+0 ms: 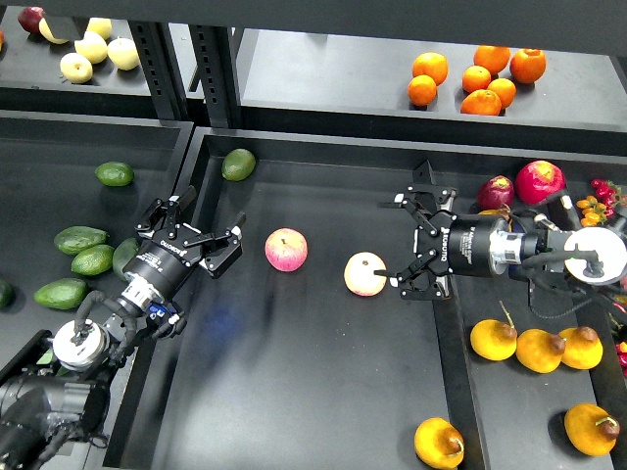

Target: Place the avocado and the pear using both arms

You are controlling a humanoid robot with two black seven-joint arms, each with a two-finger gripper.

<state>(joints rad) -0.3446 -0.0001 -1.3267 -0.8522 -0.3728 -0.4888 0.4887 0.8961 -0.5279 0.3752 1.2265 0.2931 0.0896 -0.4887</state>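
Several green avocados lie in the left tray, among them an elongated dark green avocado (78, 238). Several golden-yellow pears lie in the right tray; the pear (493, 340) nearest my right arm sits below it. My left gripper (201, 235) is open and empty over the left edge of the middle tray, to the right of the avocados. My right gripper (404, 243) is open and empty over the middle tray, just right of a pale apple (365, 274), not touching it.
A pink apple (286, 249) lies mid-tray. A rounder green avocado (238, 164) lies at the middle tray's back left. Red apples (540, 180) sit behind my right arm. Oranges (477, 78) and yellow apples (95, 49) are on the back shelf. Raised tray walls (193, 166) separate the trays.
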